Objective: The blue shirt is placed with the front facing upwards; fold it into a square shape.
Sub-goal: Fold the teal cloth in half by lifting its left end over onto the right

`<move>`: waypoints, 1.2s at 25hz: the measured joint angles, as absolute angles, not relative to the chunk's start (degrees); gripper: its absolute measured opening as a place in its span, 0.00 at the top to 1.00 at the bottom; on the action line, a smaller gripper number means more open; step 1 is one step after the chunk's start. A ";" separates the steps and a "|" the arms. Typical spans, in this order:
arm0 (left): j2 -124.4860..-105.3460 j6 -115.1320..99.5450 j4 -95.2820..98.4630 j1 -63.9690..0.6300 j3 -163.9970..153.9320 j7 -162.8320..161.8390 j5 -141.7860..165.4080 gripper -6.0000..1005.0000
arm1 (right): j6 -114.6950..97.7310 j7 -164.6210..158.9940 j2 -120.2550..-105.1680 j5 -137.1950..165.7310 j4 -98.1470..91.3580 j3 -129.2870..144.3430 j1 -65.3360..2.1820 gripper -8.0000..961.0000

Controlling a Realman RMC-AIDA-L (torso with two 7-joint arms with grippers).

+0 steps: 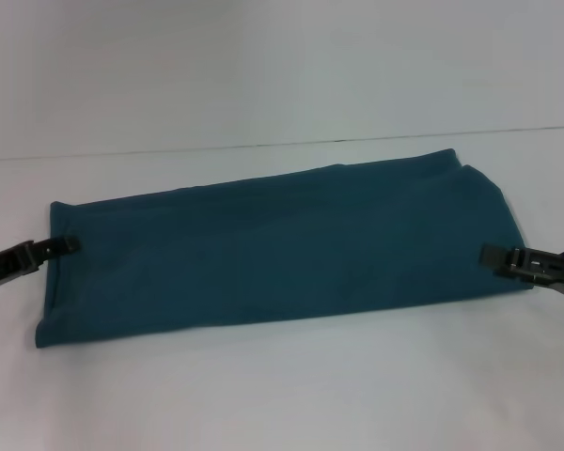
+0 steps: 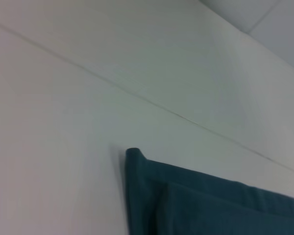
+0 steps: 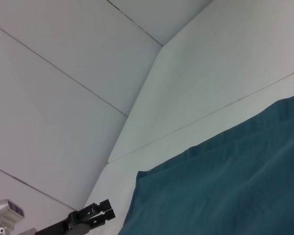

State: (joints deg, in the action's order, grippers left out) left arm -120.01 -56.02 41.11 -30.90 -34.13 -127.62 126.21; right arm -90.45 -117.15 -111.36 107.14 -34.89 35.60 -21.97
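Note:
The blue shirt (image 1: pixel 282 249) lies on the white table as a long, plain teal band running from left to right, with no print or collar showing. My left gripper (image 1: pixel 72 244) is low at the band's left end, at the cloth's edge. My right gripper (image 1: pixel 486 256) is raised at the right end, its tip over the cloth's edge. The left wrist view shows a layered corner of the shirt (image 2: pixel 210 210). In the right wrist view the shirt (image 3: pixel 225 186) fills the lower part, and the left gripper (image 3: pixel 108 211) shows farther off beside its left end.
The white table (image 1: pixel 282 395) stretches in front of the shirt and to both sides. The white table top continues behind it, beyond a thin seam just past the shirt's far edge.

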 joint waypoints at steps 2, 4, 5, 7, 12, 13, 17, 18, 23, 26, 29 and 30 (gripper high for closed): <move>-120.07 -55.55 40.74 -30.89 -34.57 -126.40 126.21 0.13 | -90.44 -117.15 -111.33 107.14 -34.89 35.59 -21.97 0.07; -120.07 -54.76 40.50 -30.71 -35.64 -126.14 126.21 0.13 | -90.43 -117.15 -111.26 107.14 -34.89 35.60 -21.97 0.07; -120.07 -54.29 40.46 -30.57 -36.37 -126.10 126.22 0.13 | -90.43 -117.15 -111.24 107.14 -34.89 35.60 -21.97 0.07; -120.09 -53.78 40.43 -30.46 -37.20 -126.05 126.54 0.13 | -90.43 -117.16 -111.20 107.14 -34.89 35.59 -21.97 0.07; -120.18 -53.22 39.90 -30.76 -37.49 -126.16 127.61 0.13 | -90.43 -117.21 -111.18 107.13 -34.89 35.59 -21.97 0.07; -120.18 -53.20 39.83 -30.79 -37.51 -126.16 127.62 0.13 | -90.43 -117.22 -111.18 107.13 -34.89 35.60 -21.97 0.07; -120.17 -53.17 39.82 -30.81 -37.53 -126.16 127.66 0.13 | -90.44 -117.22 -111.18 107.15 -34.89 35.60 -21.97 0.07; -120.17 -53.17 39.81 -30.82 -37.54 -126.22 127.79 0.13 | -90.44 -117.21 -111.18 107.15 -34.89 35.59 -21.97 0.07; -120.15 -53.19 39.74 -30.85 -37.53 -126.56 129.12 0.13 | -90.44 -117.19 -111.18 107.15 -34.89 35.46 -21.97 0.07; -120.18 -53.27 39.35 -30.87 -37.53 -126.58 129.25 0.13 | -90.44 -117.21 -111.18 107.16 -34.88 35.44 -21.97 0.07; -120.19 -53.39 39.20 -30.94 -37.53 -126.58 129.27 0.13 | -90.44 -117.24 -111.18 107.15 -34.85 35.42 -21.97 0.07; -120.20 -53.44 39.14 -30.93 -37.53 -126.58 129.28 0.13 | -90.44 -117.24 -111.18 107.14 -34.84 35.42 -21.97 0.07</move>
